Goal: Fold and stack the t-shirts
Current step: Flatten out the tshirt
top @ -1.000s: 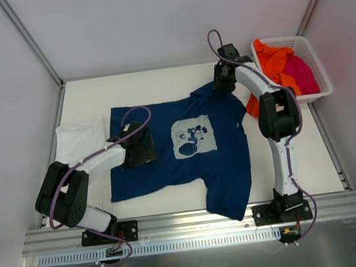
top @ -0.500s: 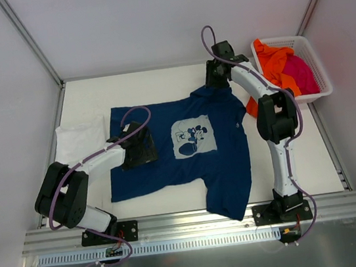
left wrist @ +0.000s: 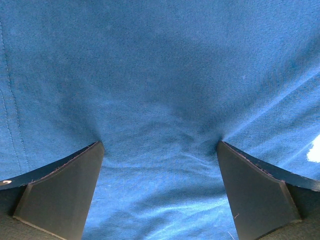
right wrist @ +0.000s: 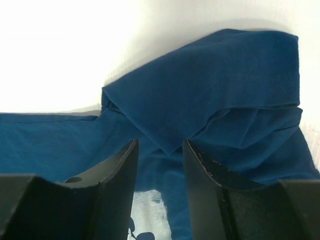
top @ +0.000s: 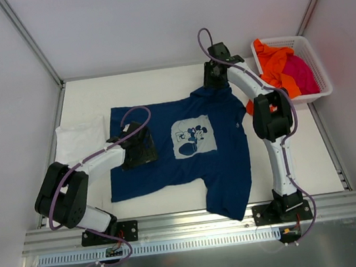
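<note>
The navy t-shirt (top: pixel 169 168) was spread flat, chest print (top: pixel 194 136) upward, across the middle of the table (top: pixel 145 85). Its far sleeve (right wrist: pixel 210 90) was doubled over on itself. The cloth was judged soft, light and limp. It could be expected to sag, drag and crease when lifted, and a single layer could slip out of a shallow pinch. A hold was therefore thought best taken at a hem, seam or folded sleeve edge, where the fabric was thicker.

The left gripper (top: pixel 137 151) was set on the shirt's left half with its jaws spread wide. Nothing was clamped by it. The right gripper (right wrist: pixel 159 142) was held over the far sleeve with its jaws partly apart. The point of the fold lay in the gap between them, and no pinch on the cloth could be made out.

Only in the top view was the whole layout given: a white t-shirt (top: pixel 79 140) folded at the table's left side, and an orange t-shirt (top: pixel 273 63) and a magenta t-shirt (top: pixel 306 74) heaped in the basket (top: pixel 297 38) at the right. Only in the left wrist view were the fingertips (left wrist: pixel 95 150) shown pressed into the fabric, which was puckered between them. Only in the right wrist view were the sleeve's overlapping layers and the jaw gap made plain.
</note>
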Controlling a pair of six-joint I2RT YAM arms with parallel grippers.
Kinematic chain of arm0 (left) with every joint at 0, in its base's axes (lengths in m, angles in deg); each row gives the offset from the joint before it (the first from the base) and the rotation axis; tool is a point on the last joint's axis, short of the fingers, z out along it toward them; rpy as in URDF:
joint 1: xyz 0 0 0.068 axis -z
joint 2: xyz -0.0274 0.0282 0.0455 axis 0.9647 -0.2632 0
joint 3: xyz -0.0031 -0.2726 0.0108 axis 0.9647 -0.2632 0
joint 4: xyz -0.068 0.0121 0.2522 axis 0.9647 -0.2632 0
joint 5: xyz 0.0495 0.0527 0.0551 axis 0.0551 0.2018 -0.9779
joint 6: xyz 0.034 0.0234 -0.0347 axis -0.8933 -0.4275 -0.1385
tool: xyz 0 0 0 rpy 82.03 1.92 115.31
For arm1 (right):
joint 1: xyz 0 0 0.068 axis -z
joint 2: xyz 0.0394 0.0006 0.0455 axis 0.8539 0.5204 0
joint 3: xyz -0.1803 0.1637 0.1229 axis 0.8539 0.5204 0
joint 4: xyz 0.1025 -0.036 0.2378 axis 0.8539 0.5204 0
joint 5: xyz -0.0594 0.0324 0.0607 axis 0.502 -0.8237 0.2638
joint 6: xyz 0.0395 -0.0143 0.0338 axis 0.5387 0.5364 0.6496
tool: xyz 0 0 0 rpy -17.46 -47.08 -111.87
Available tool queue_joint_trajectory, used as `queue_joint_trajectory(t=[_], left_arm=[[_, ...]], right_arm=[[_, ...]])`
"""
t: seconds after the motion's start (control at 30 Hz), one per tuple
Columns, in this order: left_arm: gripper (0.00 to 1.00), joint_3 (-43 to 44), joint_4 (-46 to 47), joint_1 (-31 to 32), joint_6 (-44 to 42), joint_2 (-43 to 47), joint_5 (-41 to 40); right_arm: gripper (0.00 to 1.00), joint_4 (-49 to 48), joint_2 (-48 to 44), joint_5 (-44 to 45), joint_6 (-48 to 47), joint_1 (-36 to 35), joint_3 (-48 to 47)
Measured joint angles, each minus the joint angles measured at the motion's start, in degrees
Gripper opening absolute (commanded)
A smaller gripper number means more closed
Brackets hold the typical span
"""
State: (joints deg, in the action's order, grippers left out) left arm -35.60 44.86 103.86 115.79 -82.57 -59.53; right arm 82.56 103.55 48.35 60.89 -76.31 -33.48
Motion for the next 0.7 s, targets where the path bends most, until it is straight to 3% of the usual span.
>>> queue_joint_trajectory(t=[0.47, 0.57, 0.6, 0.7], left_arm=[[0.99, 0.0, 0.0, 0.0, 0.0, 0.1, 0.0], [0.99, -0.1, 0.1, 0.0, 0.0, 0.1, 0.0], [0.99, -0.1, 0.1, 0.0, 0.0, 0.1, 0.0], [0.99, -0.3, 0.3, 0.0, 0.0, 0.3, 0.0]], right_arm=[[0.44, 3.4, 2.5, 5.8, -1.3, -1.1, 0.0], [0.25, 3.5, 2.5, 6.3, -1.8, -1.4, 0.0], [0.11, 3.5, 2.5, 6.4, -1.8, -1.4, -0.1], [0.00, 3.5, 3.0, 6.6, -1.6, -1.4, -1.0]])
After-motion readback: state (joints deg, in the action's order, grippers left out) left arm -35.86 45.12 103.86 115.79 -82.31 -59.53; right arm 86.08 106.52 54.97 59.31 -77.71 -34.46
